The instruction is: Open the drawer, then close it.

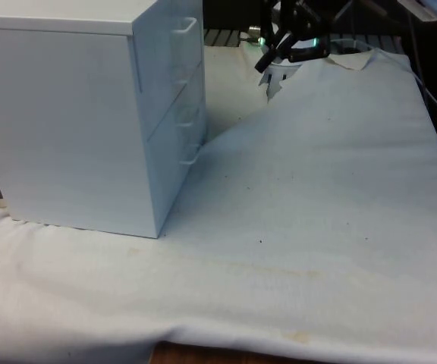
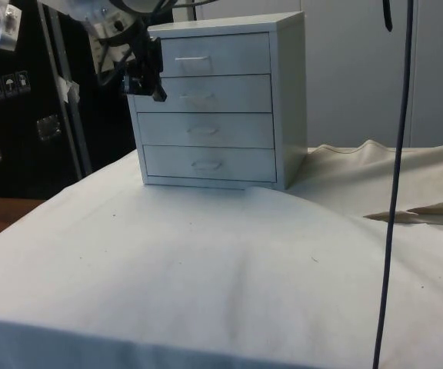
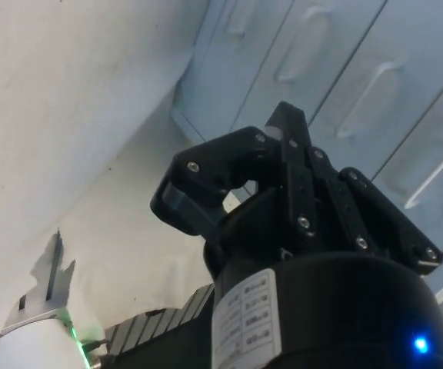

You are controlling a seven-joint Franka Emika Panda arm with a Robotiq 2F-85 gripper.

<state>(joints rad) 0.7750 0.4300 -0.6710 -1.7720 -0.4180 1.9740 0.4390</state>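
A white, boxy four-drawer chest (image 2: 220,100) is seen on the white cloth (image 2: 206,269). All drawers are shut. The black two-finger gripper (image 2: 146,71) is held off the front, fingers closed, empty. Thin wire handles (image 2: 193,58) are judged rigid, slippery; best hooked centrally.

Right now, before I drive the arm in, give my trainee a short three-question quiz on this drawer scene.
1. True or false: every drawer of the chest of drawers is shut.
2. How many drawers does the chest have, counted in the side view?
3. Multiple choice: where is the gripper in the side view?
A. Gripping the bottom handle
B. In the air beside the chest's front, level with the upper drawers, touching no handle
C. Resting on the white cloth

Key: 1 true, all four fronts sit flush. 2 four, each with one handle, the top handle included. 3 B.
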